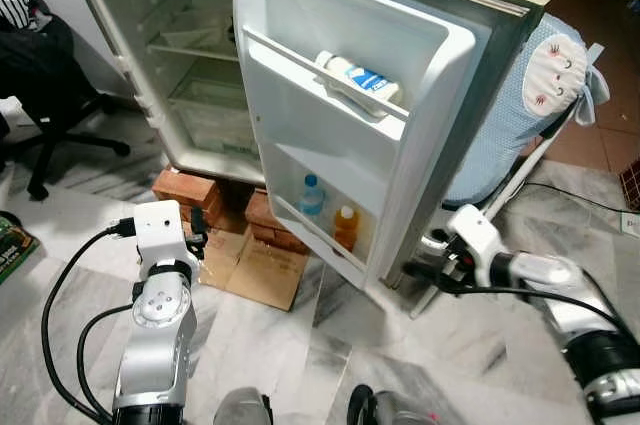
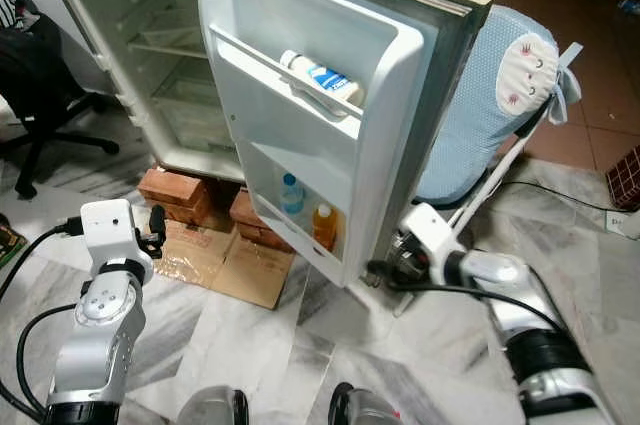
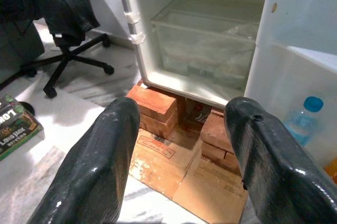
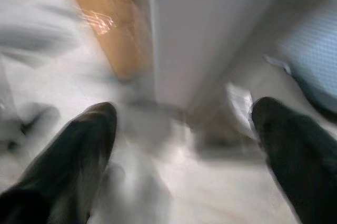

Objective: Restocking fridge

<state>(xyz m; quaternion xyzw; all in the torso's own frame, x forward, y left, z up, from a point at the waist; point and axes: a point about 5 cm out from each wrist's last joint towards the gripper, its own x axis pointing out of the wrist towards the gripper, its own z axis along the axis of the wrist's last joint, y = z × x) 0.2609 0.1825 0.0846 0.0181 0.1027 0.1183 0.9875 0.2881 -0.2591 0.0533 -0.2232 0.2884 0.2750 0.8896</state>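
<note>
- Left eye view: fridge (image 1: pixel 200 95) stands open on bricks (image 1: pixel 186 188), white inside, wire shelves bare, clear drawer at the bottom. Flattened cardboard (image 1: pixel 262 265) lies on the marble floor (image 1: pixel 330 345) in front of the bricks.
- Fridge door (image 1: pixel 350 125) swung wide toward the camera. Upper door shelf holds a white bottle with blue label (image 1: pixel 358 82), lying on its side. Bottom door shelf holds a water bottle with blue cap (image 1: pixel 312 196) and, just beside it, an orange drink bottle (image 1: pixel 345 228), both upright.
- Left end effector (image 1: pixel 197 228) low, in front of the bricks, holding nothing.
- Right end effector (image 1: pixel 432 267) low, near the door's bottom outer corner; can't tell the finger gap from here.
- Black office chair (image 1: pixel 45 95) left of the fridge; blue dotted cushion (image 1: pixel 520 105) behind the door.
- Right eye view: same scene, nothing extra.
- Left wrist view: left end effector fingers (image 3: pixel 100 166) spread wide, empty. Between them: bricks, cardboard, the fridge's lower drawer. Water bottle in the door shelf off to one side. Chair and a green box (image 3: pixel 16 129) on the floor.
- Right wrist view: blurred. Right end effector fingers (image 4: pixel 79 150) spread wide, nothing between them. Door's bottom edge and cardboard ahead, blue cushion off to the side.
</note>
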